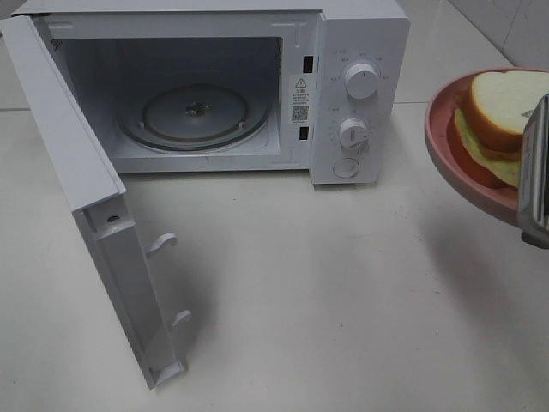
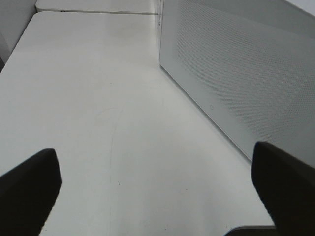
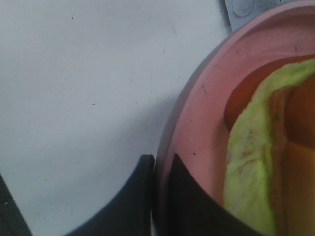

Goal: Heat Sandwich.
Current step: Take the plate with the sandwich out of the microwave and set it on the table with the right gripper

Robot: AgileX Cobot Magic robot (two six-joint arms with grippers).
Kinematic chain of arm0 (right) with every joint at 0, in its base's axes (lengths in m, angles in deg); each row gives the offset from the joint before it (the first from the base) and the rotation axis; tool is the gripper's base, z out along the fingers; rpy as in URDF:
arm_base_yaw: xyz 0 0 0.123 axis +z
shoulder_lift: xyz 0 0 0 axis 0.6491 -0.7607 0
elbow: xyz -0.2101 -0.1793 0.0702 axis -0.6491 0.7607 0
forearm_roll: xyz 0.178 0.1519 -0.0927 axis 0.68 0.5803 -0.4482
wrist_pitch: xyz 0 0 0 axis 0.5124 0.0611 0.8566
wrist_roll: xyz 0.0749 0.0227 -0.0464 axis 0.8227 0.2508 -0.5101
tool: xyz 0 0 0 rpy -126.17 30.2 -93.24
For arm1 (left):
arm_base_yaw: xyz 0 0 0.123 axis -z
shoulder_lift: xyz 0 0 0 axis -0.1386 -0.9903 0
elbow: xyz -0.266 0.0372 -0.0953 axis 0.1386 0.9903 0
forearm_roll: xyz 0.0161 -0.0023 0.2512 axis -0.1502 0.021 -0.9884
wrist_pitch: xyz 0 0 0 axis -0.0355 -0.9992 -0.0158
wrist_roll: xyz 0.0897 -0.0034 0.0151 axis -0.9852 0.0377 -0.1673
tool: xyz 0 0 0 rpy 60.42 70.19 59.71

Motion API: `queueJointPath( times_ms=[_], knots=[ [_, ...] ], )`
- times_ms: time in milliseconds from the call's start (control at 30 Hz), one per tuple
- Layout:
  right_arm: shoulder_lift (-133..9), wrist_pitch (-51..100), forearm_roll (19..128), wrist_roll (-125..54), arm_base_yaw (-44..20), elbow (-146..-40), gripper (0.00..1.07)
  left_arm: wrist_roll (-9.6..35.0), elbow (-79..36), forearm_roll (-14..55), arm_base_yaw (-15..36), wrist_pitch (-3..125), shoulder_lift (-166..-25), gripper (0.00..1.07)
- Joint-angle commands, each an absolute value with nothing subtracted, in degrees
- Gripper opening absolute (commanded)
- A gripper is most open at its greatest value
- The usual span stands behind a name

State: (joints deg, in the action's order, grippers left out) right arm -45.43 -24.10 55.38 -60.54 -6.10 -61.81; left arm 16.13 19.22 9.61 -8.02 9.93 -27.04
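Pink plate [image 3: 197,142] rim is pinched right between the right gripper [image 3: 160,196]'s two dark fingers, one finger under the rim and one over it, so that hand is clamped shut on the plate. Just past the fingertips, on the plate, sits the sandwich [image 1: 506,116]: thick white bread with a tan crust, yellow-green and reddish filling poking out the side. Plate and sandwich are up off the white table [image 1: 343,292], tilted a bit.

Further out from that hand, across the table, is the white microwave [image 1: 356,51], door [image 1: 86,189] swung wide open, glass turntable [image 1: 193,116] showing inside, two knobs on the front panel.

Over on the other side, the left gripper [image 2: 157,187] has its fingers spread wide with nothing between them, just bare tabletop below, and the perforated door panel stands just beyond it.
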Motion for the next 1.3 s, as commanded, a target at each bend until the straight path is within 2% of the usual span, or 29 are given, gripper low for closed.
queueJointPath(
  times_ms=[33, 567, 1000, 1300],
  knots=[
    [-44.86, -24.27, 52.69, -56.75, -6.15, -62.1, 0.02, 16.47, 19.45, 9.67, -8.14, 10.1, -26.75, 0.98],
    [-44.92, -29.72, 45.12, -34.87, -6.15, -62.1, 0.02, 16.47, 19.45, 9.67, -8.14, 10.1, -26.75, 0.98],
    [-45.37, -30.12, 44.32, -22.15, -6.15, -62.1, 0.02, 16.47, 19.45, 9.67, -8.14, 10.1, -26.75, 0.98],
    [-50.53, -30.86, 42.09, -9.37, -6.15, -62.1, 0.02, 16.47, 19.45, 9.67, -8.14, 10.1, -26.75, 0.98]
  ],
)
